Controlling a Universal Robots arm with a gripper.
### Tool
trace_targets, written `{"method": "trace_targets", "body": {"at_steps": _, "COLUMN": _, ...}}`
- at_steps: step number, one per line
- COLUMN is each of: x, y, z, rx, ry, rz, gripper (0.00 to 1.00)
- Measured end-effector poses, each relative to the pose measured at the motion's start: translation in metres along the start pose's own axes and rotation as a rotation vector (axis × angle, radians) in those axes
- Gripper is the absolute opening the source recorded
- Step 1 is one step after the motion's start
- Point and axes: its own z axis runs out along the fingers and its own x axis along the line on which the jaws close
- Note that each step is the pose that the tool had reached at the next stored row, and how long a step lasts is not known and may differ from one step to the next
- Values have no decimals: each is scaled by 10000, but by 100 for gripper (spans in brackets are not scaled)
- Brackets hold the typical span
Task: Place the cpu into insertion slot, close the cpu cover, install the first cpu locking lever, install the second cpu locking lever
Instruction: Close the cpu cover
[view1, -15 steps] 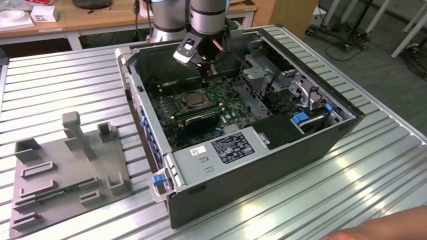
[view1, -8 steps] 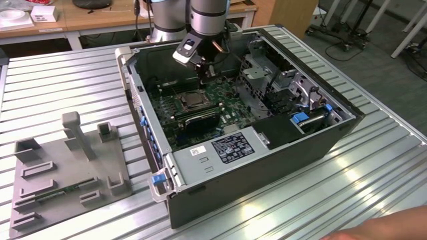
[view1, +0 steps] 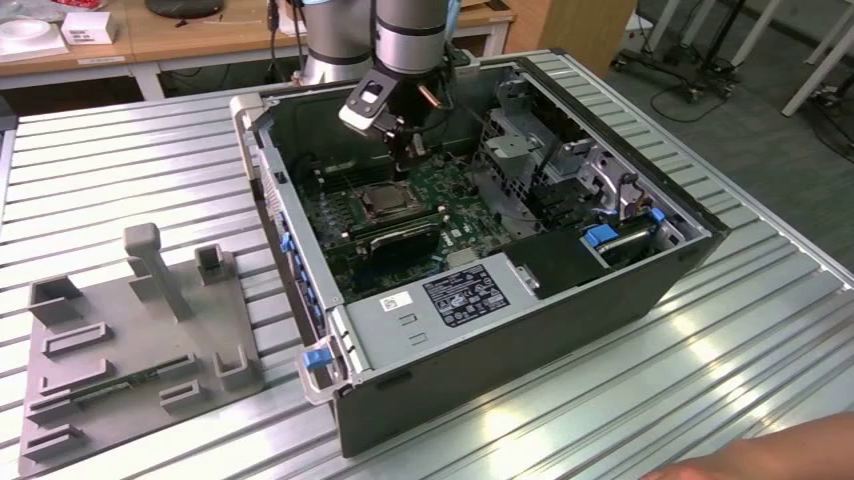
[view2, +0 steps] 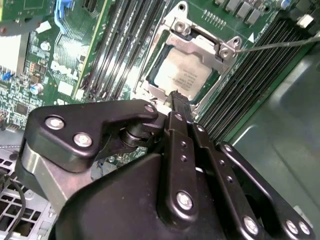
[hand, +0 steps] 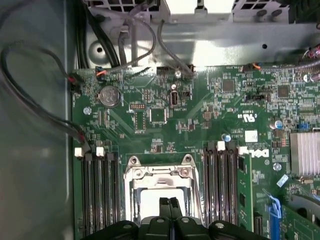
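Observation:
The cpu (view2: 185, 75) lies flat in the insertion slot (view1: 387, 205) on the green board inside the open computer case. The cpu cover (view2: 200, 40) is down over it, its steel frame ringing the silver chip top. A thin locking lever rod (view2: 275, 44) runs out from one corner of the cover. My gripper (view2: 175, 96) hangs just above the edge of the socket, shut, with nothing between its fingertips. In the first wrist view the gripper (hand: 170, 202) sits over the cover (hand: 161, 175) and the cpu (hand: 150, 205). In the exterior view the gripper (view1: 404, 152) is above the board, behind the socket.
Long black memory slots (hand: 220, 185) flank the socket on both sides. Cables (hand: 30, 105) and the case wall (view1: 287, 200) hem the board in. A grey holder block (view1: 134, 340) stands on the slatted table at the exterior view's left. A hand (view1: 774, 455) shows at the lower right.

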Motion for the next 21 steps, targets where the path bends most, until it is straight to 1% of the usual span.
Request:
{"method": "trace_targets", "body": {"at_steps": 5, "x": -1, "y": -1, "z": -1, "rx": 0, "ry": -3, "rz": -27, "gripper": 11}}
{"method": "trace_targets", "body": {"at_steps": 21, "x": -1, "y": -2, "z": 10, "rx": -11, "ry": 41, "rz": -2903, "gripper": 11}}
